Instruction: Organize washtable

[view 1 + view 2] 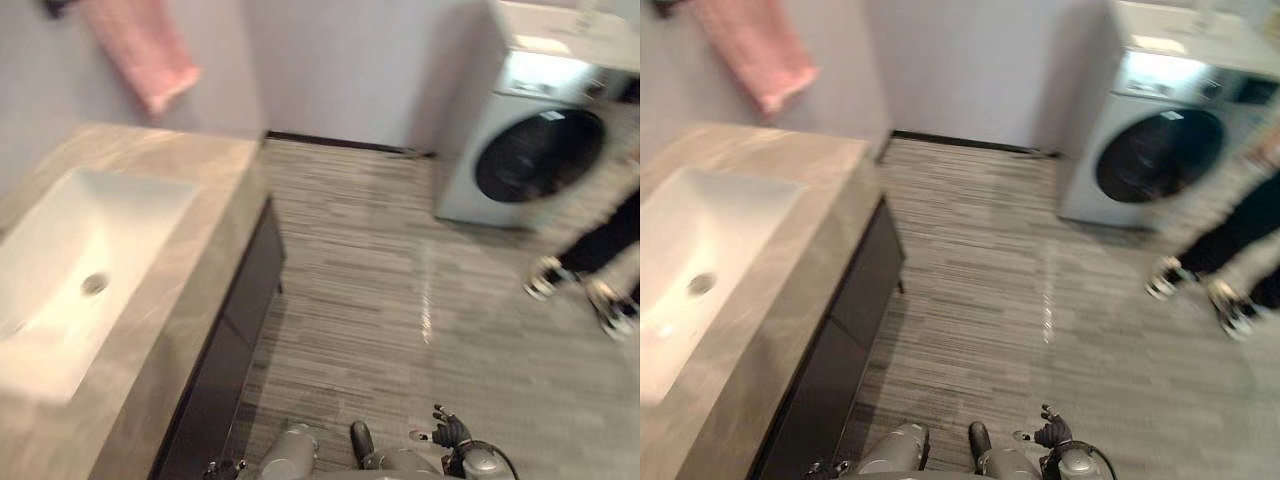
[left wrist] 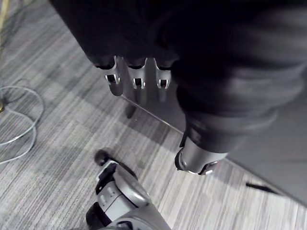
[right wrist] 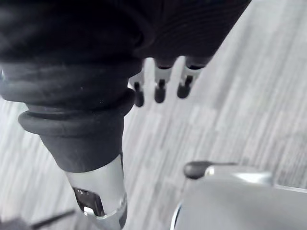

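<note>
Hanging low at your side, the left hand point(image 2: 138, 82) points down at the striped grey floor point(image 2: 57, 182). Its fingers point(image 2: 162, 84) are straight, loose and side by side, and its thumb point(image 2: 194, 160) stands apart from them, curled round nothing. Your right hand point(image 1: 450, 432) hangs the same way, low on the right and well apart from the washtable point(image 1: 200, 180). Its wrist view shows relaxed, straight fingers point(image 3: 160, 90) over the floor. The washtable lies on your left. It has a stone-coloured top with a white sink point(image 1: 60, 270) set into it and a dark cabinet point(image 1: 235, 340) beneath. A pink towel point(image 1: 140, 50) hangs on the wall above its far end. Across the floor stands a washing machine point(image 1: 530, 140). A person's shoes point(image 1: 545, 278) show just in front of it, near the right edge.
</note>
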Robot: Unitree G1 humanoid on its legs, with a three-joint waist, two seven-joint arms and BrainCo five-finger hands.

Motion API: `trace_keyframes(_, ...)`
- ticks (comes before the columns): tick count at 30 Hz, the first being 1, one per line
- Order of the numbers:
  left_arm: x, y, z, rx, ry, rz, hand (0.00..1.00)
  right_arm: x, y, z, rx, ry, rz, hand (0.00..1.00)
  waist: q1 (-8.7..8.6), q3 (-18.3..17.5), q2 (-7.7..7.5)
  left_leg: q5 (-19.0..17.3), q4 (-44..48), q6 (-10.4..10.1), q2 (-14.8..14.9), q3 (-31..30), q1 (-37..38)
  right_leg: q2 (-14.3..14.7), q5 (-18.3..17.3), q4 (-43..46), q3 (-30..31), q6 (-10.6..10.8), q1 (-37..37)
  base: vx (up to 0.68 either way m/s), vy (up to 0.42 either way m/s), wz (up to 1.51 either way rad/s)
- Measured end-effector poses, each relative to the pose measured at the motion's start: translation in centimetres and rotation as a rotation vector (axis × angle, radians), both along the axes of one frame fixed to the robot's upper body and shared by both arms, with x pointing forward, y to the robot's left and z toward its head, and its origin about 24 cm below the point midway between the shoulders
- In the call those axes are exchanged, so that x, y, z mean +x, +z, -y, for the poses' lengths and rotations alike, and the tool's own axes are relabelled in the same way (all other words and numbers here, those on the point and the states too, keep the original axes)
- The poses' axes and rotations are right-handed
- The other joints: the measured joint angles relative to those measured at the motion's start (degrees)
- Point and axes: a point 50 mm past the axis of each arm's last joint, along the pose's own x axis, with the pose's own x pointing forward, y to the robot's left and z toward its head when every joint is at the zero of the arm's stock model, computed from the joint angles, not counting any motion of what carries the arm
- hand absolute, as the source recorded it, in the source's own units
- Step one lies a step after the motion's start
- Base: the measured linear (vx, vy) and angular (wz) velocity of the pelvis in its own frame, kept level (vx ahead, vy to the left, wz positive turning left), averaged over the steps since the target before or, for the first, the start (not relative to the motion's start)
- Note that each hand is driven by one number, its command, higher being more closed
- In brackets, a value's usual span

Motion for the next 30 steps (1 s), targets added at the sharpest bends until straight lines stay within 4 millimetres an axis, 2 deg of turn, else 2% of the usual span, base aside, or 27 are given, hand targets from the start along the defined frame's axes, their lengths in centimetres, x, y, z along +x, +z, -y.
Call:
trace_keyframes(1,0.0,0.0,-0.1,0.002,-0.001,-0.002,0.00,-0.1,-0.1,-0.2,0.018,-0.032,0.004,0.00,-0.26,0.0,-0.23,-0.9,1.4,1.0,0.8,3.3,0.6,0.5,-0.5,1.3,2.4,0.7,-0.4,0.00,0.344,-2.21)
trace_keyframes(3,1.4,0.6,-1.1,0.042,-0.003,0.056,0.00,-1.0,-0.2,-0.9,0.048,-0.073,0.005,0.00,-0.66,-0.6,-2.75,-2.9,1.6,2.9,2.1,11.8,0.8,0.6,-1.0,1.2,8.9,1.3,-1.7,0.02,0.336,-1.85)
trace_keyframes(6,2.4,1.0,-1.7,0.068,-0.030,0.078,0.00,-1.2,-0.2,-1.3,0.066,-0.095,0.017,0.00,-0.29,-1.0,-4.23,-4.4,2.8,5.1,4.4,21.9,-0.2,-0.1,-1.0,-0.2,11.3,1.1,-4.6,-0.02,0.281,-1.99)
trace_keyframes(7,2.7,1.1,-1.9,0.078,-0.049,0.079,0.00,-0.9,-0.1,-1.6,0.078,-0.103,0.019,0.00,-0.09,-1.1,-4.44,-4.6,2.7,6.6,6.1,27.3,-0.5,-1.7,-1.0,0.4,7.4,1.4,-6.9,-0.03,0.287,-2.12)
trace_keyframes(8,2.7,1.1,-2.1,0.083,-0.059,0.075,0.00,-0.6,-0.1,-1.6,0.086,-0.112,0.019,0.00,-0.12,-1.2,-4.72,-4.8,2.5,7.0,7.3,31.7,-0.5,-3.4,-0.7,2.8,0.0,2.1,-9.8,-0.01,0.345,-2.85)
trace_keyframes(9,3.5,1.2,-2.2,0.087,-0.095,0.075,0.00,-0.4,-0.2,-2.0,0.106,-0.125,0.017,0.00,-0.72,-1.3,-4.88,-4.3,0.3,8.0,8.3,38.4,0.9,-8.1,-1.4,7.0,-18.3,1.1,-12.3,-0.01,0.270,-2.21)
trace_keyframes(10,3.9,1.2,-2.1,0.086,-0.106,0.079,0.00,-0.3,-0.2,-2.0,0.106,-0.121,0.019,0.00,-0.82,-1.3,-4.82,-4.1,-1.1,8.5,8.5,40.9,2.1,-9.9,-2.0,8.6,-25.0,0.1,-12.2,0.01,0.213,-2.30)
trace_keyframes(11,4.6,1.3,-1.9,0.083,-0.123,0.094,0.00,-0.1,-0.2,-2.2,0.108,-0.113,0.016,0.00,-0.79,-1.2,-4.55,-3.6,-3.6,9.2,8.9,45.2,4.6,-12.5,-3.0,10.6,-35.1,-0.9,-10.4,0.00,0.154,-1.52)
trace_keyframes(12,4.9,1.4,-1.8,0.082,-0.130,0.100,0.00,-0.2,-0.3,-2.4,0.110,-0.103,0.012,0.00,-0.78,-1.1,-4.45,-3.6,-4.5,9.2,9.1,47.5,6.0,-13.1,-3.5,11.2,-37.8,-0.8,-9.0,0.01,0.146,-2.06)
trace_keyframes(13,5.2,1.4,-1.7,0.081,-0.152,0.097,0.00,-0.5,-0.5,-3.0,0.123,-0.098,-0.001,0.00,-1.37,-1.3,-4.78,-3.6,-5.8,9.2,8.9,52.1,8.7,-14.1,-2.7,11.1,-39.8,-0.3,-4.6,0.01,0.085,-1.63)
trace_keyframes(16,5.6,1.2,-1.2,0.073,-0.179,0.084,0.00,-0.4,-0.5,-3.3,0.130,-0.096,0.001,0.00,-2.20,-1.7,-5.25,-3.6,-6.8,9.2,8.5,58.1,11.6,-14.0,-3.0,6.5,-40.9,0.9,-2.0,0.00,-0.032,-1.56)
trace_keyframes(19,6.0,0.9,0.2,0.039,-0.199,0.079,0.00,-0.2,-0.4,-3.0,0.126,-0.103,0.005,0.00,-3.34,-2.2,-3.96,-3.6,-8.7,9.2,8.7,64.2,14.4,-14.2,-3.2,3.3,-44.5,0.6,-0.7,0.01,-0.071,-1.05)
trace_keyframes(20,5.9,0.9,0.6,0.031,-0.201,0.076,0.00,-0.3,-0.5,-2.9,0.125,-0.106,0.002,0.00,-3.83,-2.3,-3.76,-3.6,-9.5,8.9,8.6,66.4,15.9,-13.8,-2.3,2.6,-44.5,1.4,-0.6,0.03,-0.053,-0.79)
trace_keyframes(24,5.5,0.5,1.9,-0.016,-0.218,0.058,0.00,-0.9,-0.8,-2.6,0.122,-0.136,-0.028,0.00,-3.59,-4.0,-2.58,-2.4,-11.4,7.0,8.6,71.4,18.3,-9.7,4.6,-8.4,-38.0,1.0,3.3,0.03,-0.063,-0.93)
trace_keyframes(27,5.5,0.5,2.0,-0.019,-0.225,0.059,0.00,-1.0,-0.8,-2.6,0.123,-0.135,-0.032,0.00,-4.18,-4.3,-2.19,-2.4,-9.2,6.9,8.7,71.7,19.3,-9.2,6.8,-12.5,-35.1,1.2,5.9,-0.01,0.038,-0.54)
trace_keyframes(30,5.5,0.4,1.9,-0.016,-0.222,0.057,0.00,-1.0,-0.8,-2.5,0.122,-0.129,-0.034,0.00,-4.58,-4.3,-1.95,-2.4,-5.9,6.9,9.4,71.7,19.2,-9.2,7.3,-13.1,-32.9,1.5,6.6,-0.04,0.118,-0.31)
